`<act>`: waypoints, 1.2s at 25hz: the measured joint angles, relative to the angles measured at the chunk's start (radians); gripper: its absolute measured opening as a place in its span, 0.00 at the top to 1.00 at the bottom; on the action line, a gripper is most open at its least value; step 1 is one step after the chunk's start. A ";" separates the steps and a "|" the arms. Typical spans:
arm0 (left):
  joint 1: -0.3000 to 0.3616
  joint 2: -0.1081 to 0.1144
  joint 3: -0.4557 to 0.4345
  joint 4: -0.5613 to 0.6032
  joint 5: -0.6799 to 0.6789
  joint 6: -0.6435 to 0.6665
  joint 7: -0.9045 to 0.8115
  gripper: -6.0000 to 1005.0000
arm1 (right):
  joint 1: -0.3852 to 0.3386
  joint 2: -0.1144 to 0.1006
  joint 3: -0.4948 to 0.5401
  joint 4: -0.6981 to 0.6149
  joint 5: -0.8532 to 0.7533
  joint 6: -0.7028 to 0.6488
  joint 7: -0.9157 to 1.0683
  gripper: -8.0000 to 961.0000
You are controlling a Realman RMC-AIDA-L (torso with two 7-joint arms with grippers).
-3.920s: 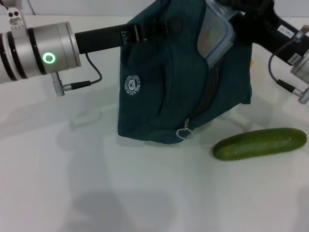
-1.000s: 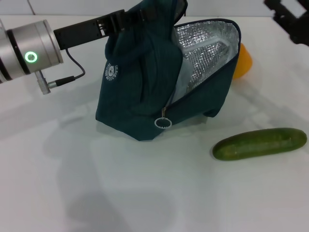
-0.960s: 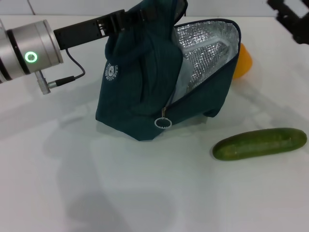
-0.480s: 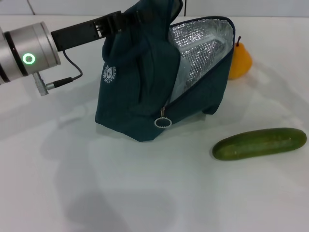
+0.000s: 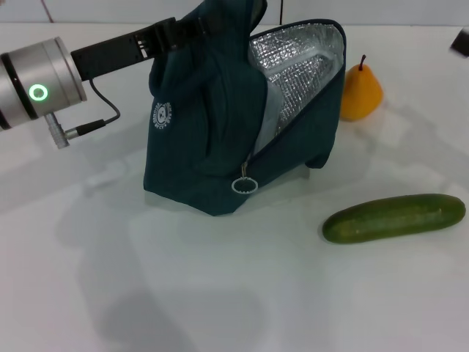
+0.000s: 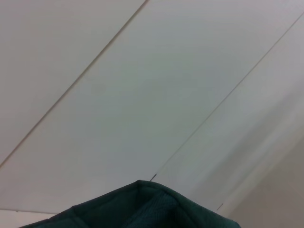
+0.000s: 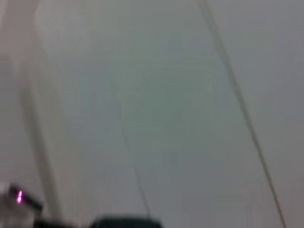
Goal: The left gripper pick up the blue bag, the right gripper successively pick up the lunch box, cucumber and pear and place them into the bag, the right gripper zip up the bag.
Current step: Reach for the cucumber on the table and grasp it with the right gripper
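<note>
The left gripper [image 5: 192,28] was clamped on the top of the blue bag [image 5: 212,139], holding it upright on the white table [image 5: 220,293] with its silver-lined mouth [image 5: 293,66] open toward the right. The pear [image 5: 360,92] stood just behind the bag's right side, and the cucumber [image 5: 394,218] lay on the table in front and to the right, apart from the bag. Of the right gripper [image 5: 461,42] only a dark corner showed at the head view's right edge, so its finger state could not be determined.

I see bright, even overhead light, soft grey shadows on the white worktop [image 5: 220,293], glinting foil lining inside the blue bag [image 5: 212,132], right wrist view heavily blurred
</note>
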 joint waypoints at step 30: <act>-0.009 -0.002 -0.019 -0.031 -0.001 0.008 0.025 0.95 | 0.483 0.078 0.186 -0.550 -1.526 -0.152 0.780 0.09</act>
